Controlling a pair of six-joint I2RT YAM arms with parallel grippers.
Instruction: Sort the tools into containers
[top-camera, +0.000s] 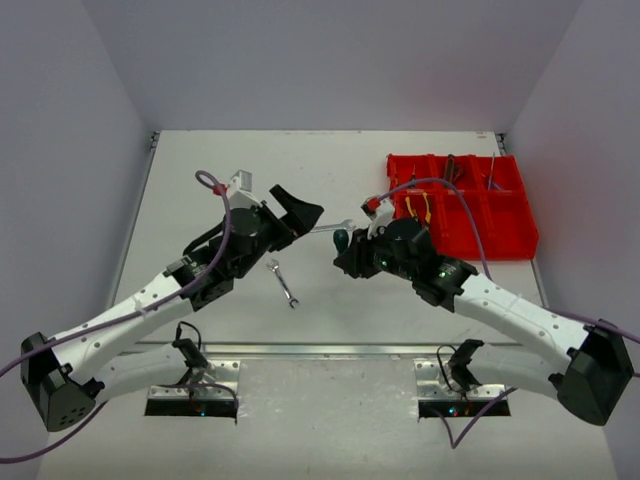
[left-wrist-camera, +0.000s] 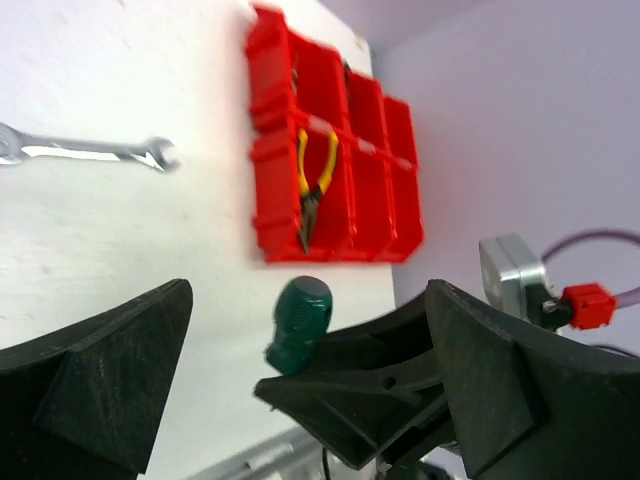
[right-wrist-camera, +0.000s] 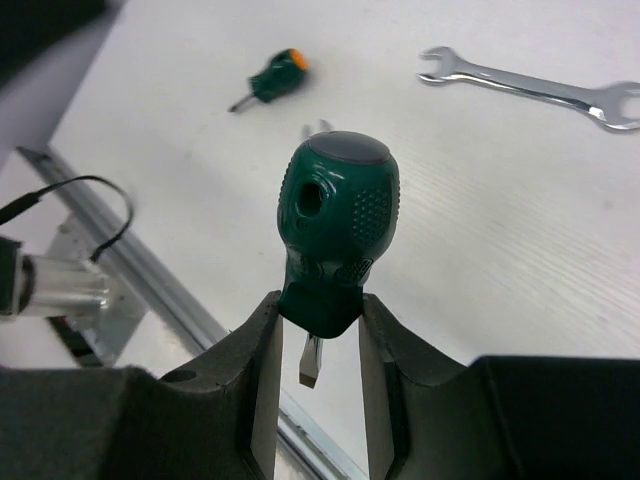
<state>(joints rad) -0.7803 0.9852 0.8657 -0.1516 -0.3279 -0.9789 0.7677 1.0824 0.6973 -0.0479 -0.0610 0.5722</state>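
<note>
My right gripper (top-camera: 347, 252) (right-wrist-camera: 315, 335) is shut on a stubby green screwdriver (right-wrist-camera: 336, 225), handle up and blade down between the fingers, held above the table. The screwdriver also shows in the top view (top-camera: 341, 239) and the left wrist view (left-wrist-camera: 300, 318). My left gripper (top-camera: 297, 214) (left-wrist-camera: 300, 400) is open and empty, facing the right gripper at close range. The red divided bin (top-camera: 500, 235) (left-wrist-camera: 270, 120) stands at the right; yellow-handled pliers (top-camera: 420, 208) (left-wrist-camera: 312, 180) lie in one compartment, more tools in the far ones.
A silver wrench (top-camera: 283, 282) lies on the table between the arms. Another wrench (top-camera: 322, 229) (left-wrist-camera: 90, 150) (right-wrist-camera: 530, 85) lies between the grippers. A small green screwdriver with an orange cap (right-wrist-camera: 270, 78) lies further off. A metal rail (top-camera: 320, 350) runs along the near edge.
</note>
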